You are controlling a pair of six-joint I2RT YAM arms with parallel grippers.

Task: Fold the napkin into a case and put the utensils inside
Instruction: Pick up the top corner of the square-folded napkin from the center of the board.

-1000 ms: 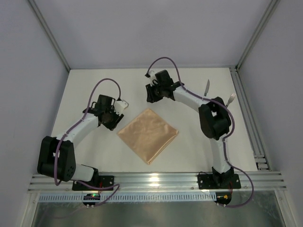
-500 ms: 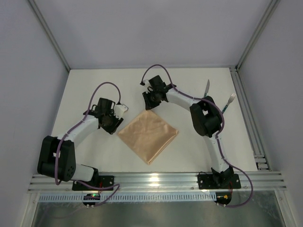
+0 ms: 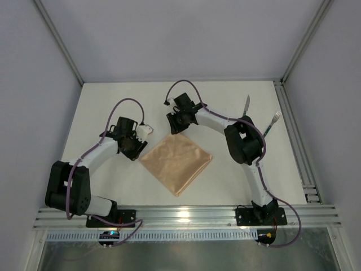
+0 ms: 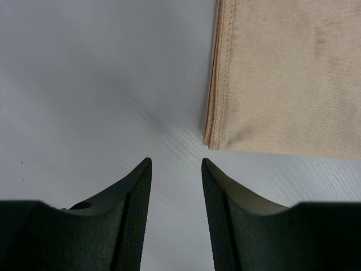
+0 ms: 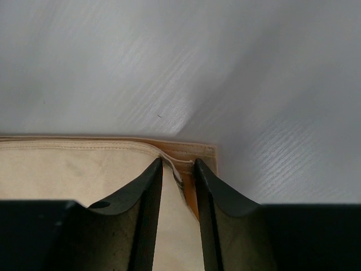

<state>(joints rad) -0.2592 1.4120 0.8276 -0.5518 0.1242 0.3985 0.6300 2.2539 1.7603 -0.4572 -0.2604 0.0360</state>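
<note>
The napkin (image 3: 176, 160) lies flat on the white worktop (image 3: 113, 101), already doubled into a layered peach square turned corner-on, and it sits right between the two pincers. Right pincer (image 5: 176, 164) is down on the far corner. Its jaws stand narrowly apart, straddling a raised lip of the top layer just short of the corner tip, with the lower layer flat beneath. Whether the pads are actually biting that lip or only bracketing it, I can't tell from here. Over to the left pincer (image 4: 176, 162): jaws apart with nothing between them, just bare worktop, and the napkin's stacked side corner is just ahead of its tips and a touch to the right, close but not touching. This cloth looks thin, light and floppy, with a slight sheen, so I'd expect the layers to slide over one another and the whole square to drag if a corner is pulled low. The hemmed corners look like the firmest place to grip, taking one layer only and lifting before carrying it across. The knife (image 3: 246, 104) and fork (image 3: 274, 119) lie well to the right of the right pincer, out past its arm's elbow, untouched, with no pocket formed for them yet.
</note>
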